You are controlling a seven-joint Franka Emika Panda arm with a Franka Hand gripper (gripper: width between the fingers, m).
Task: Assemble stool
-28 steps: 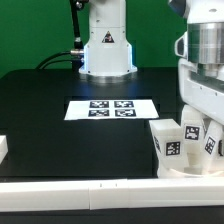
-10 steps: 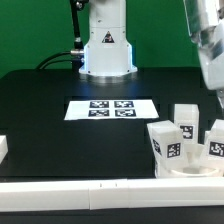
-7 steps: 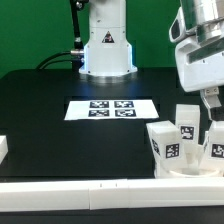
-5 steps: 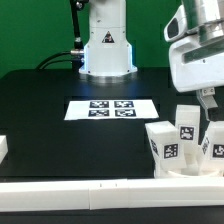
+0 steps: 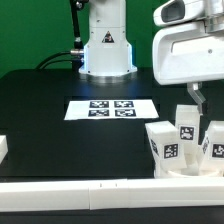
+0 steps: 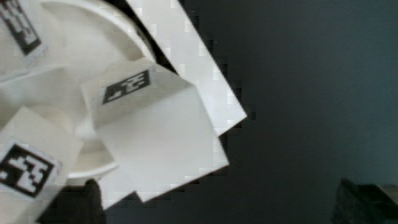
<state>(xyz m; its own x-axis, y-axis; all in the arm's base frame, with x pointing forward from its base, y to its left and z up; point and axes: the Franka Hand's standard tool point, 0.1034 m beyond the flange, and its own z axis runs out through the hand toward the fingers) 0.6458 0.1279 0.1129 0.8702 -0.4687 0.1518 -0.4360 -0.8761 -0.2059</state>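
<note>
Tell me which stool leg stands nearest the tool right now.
The right leg of the three upright ones, just below the tool. The other legs stand to its left in the exterior view.

Matte black table [image 5: 40, 120] under even light, green wall [image 5: 35, 30] behind it, the marker board [image 5: 111, 108] lying flat near the table's centre, a long white border bar [image 5: 80, 192] along the table's near edge in front of the board.
</note>
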